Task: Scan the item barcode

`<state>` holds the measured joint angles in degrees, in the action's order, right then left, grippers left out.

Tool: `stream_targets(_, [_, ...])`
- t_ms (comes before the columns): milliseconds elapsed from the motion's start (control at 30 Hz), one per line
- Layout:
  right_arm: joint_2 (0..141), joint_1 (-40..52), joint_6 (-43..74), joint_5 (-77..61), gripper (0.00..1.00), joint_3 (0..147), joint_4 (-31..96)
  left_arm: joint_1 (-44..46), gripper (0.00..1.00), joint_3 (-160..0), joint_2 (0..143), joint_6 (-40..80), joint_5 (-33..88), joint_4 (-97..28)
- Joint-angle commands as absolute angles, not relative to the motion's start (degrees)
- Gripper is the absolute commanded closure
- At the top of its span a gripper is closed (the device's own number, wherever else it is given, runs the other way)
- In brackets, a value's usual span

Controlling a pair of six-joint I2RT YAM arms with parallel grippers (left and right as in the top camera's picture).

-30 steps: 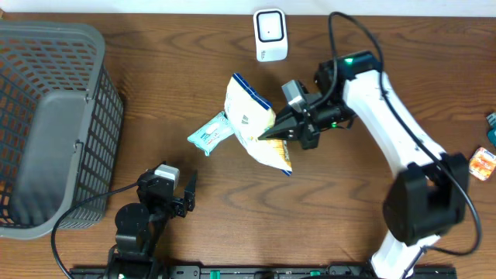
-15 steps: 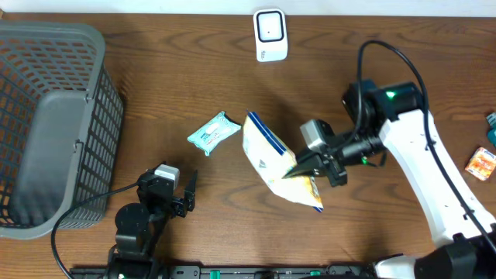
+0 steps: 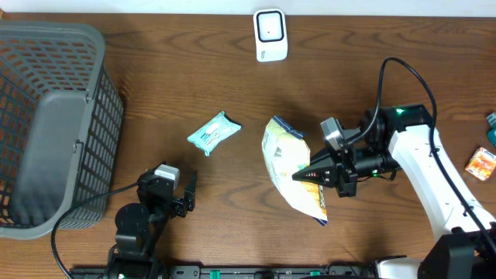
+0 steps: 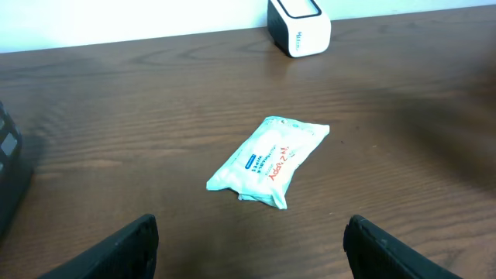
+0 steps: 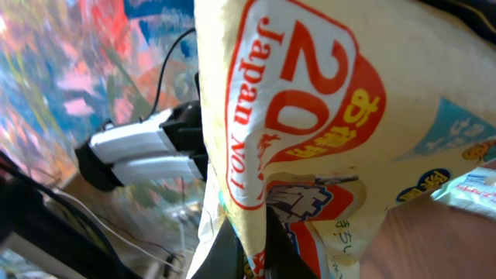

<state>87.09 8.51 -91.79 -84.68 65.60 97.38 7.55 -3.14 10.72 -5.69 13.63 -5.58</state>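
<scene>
While the right gripper [image 3: 307, 176] pinches it, snack bag [image 3: 285, 155]: lower centre-right of overhead frame, yellow-white, blue top edge, tilted, lower end toward bottom of frame.
Right gripper state: fingers pressed together on bag's right edge; arm comes in from right edge.
Right wrist view: bag covers centre and upper right of frame, red "20" and "Japan No.1" print.
Scanner [image 3: 270, 35]: white, top centre, well apart from bag.
Left gripper [image 3: 188, 191]: lower left, fingers spread, holding nothing; in left wrist view both fingers [image 4: 128, 246] sit at bottom corners.
Wipes pack [image 3: 213, 132]: teal, flat on table [image 3: 155, 70], left of bag, not touching.
Basket [image 3: 46, 116]: grey, left edge.
Orange packet [image 3: 483, 164]: right edge, can't tell what.
</scene>
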Motion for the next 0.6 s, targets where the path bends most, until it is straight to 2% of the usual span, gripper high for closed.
stream_targets(0, [85.8,8.3,-84.5,-89.5,0.99,65.5,97.5,7.3,0.23,-2.1,10.5,-4.8,14.5,-7.0])
stream_targets(167, [85.8,8.3,-81.3,-89.5,0.99,65.5,97.5,7.3,0.23,-2.1,10.5,-4.8,14.5,-7.0])
stream_targets(267, [85.8,8.3,-84.9,-89.1,0.99,65.5,97.4,7.3,0.23,-2.1,10.5,-4.8,14.5,-7.0])
stream_targets(400, [85.8,8.3,-90.5,-80.3,0.99,65.5,94.9,7.3,0.23,-2.1,10.5,-4.8,14.5,-7.0])
stream_targets(567, [85.8,8.3,-78.0,-79.6,0.98,65.5,84.3,7.3,0.23,-2.1,10.5,-4.8,14.5,-7.0])
